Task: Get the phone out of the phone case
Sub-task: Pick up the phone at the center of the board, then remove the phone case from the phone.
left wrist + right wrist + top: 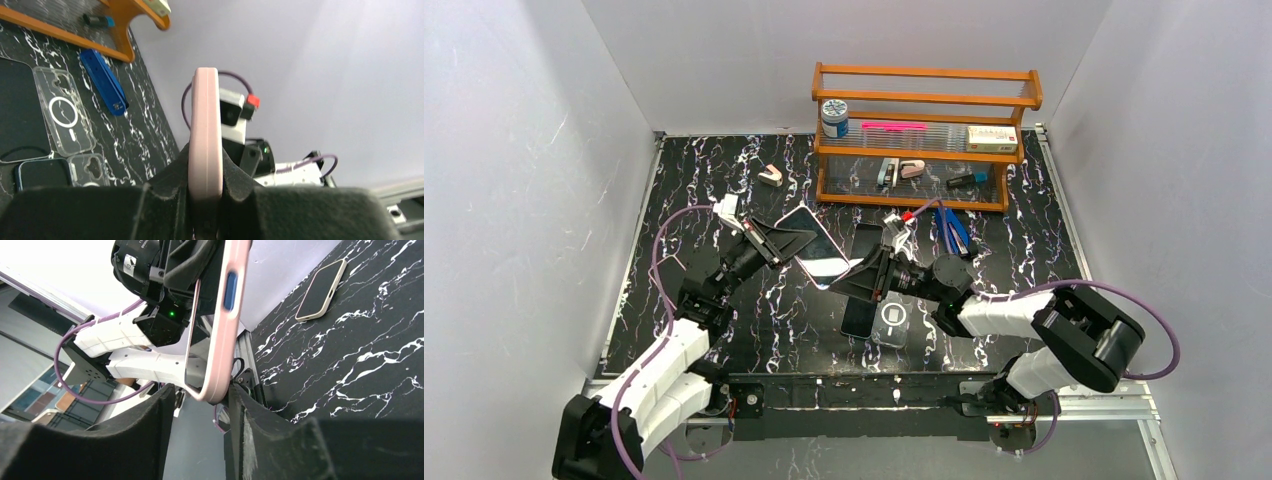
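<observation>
Left wrist view: phone case (205, 130) is clamped by left gripper (205, 192); right gripper (200, 397) is parted astride its corner, likely peeled next.

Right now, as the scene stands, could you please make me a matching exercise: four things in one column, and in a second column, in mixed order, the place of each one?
Things:
1. pink phone case
2. blue tool
3. white box
4. blue-lidded jar

Places:
a. left end of the upper shelf of the wooden rack
b. clamped in the left end effector
c. right end of the rack's upper shelf
d. lying on the table, in front of the rack

Pairs: 1-b, 2-d, 3-c, 4-a
</observation>
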Tool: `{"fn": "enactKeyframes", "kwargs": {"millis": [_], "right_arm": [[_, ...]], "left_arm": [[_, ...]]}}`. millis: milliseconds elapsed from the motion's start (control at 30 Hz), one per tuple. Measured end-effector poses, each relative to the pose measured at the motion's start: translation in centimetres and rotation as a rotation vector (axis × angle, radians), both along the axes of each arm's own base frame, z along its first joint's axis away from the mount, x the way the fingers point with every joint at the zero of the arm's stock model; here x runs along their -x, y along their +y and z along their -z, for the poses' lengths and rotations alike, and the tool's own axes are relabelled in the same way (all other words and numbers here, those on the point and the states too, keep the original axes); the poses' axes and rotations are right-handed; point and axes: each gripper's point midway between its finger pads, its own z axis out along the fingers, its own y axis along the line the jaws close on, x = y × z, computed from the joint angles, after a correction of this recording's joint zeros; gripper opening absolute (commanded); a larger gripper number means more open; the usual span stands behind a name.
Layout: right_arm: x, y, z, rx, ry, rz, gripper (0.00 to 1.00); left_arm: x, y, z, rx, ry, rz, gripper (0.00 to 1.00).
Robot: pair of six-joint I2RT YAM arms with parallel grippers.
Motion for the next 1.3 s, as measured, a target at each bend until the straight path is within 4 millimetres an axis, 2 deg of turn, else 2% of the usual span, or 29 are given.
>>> {"fn": "enactKeyframes", "kwargs": {"millis": [267,467,567,700,833,967,1100,1300], "right_arm": [[0.8,0.9,-0.9,-0.043,-0.058,0.029,0.57],[0.5,1.6,-0.3,-0.044,-0.060,0.059,0.56],[0.0,2.0,-0.8,-0.057,-0.071,0.079,0.53],[-0.4,2.2,-1.8,-0.084,-0.089,0.099,0.41],[-0.5,2.3,-1.6,-0.079,-0.096,0.107,0.27],[-0.1,2.3,-1.9,-0.089,-0.098,0.092,0.08],[0.3,2.3,-2.1,-0.096,-0.137,0.079,0.02],[0.2,2.5,-2.0,-0.044,-0.280,0.089,0.01]], "left_arm": [[-1.4,1.4,-0.6,0.098,0.069,-0.137,0.00],[-1.6,1.2,-0.4,0.119,0.093,-0.166,0.00],[-1.5,1.1,-0.4,0.124,0.098,-0.173,0.00],[-1.6,1.1,0.0,0.133,0.114,-0.189,0.00],[-1.5,1.3,-0.4,0.151,0.110,-0.198,0.00],[-1.3,1.5,-0.7,0.183,0.110,-0.201,0.00],[-0.9,1.5,-1.2,0.210,0.102,-0.190,0.00],[-1.1,1.5,-0.9,0.231,0.146,-0.187,0.00]]}}
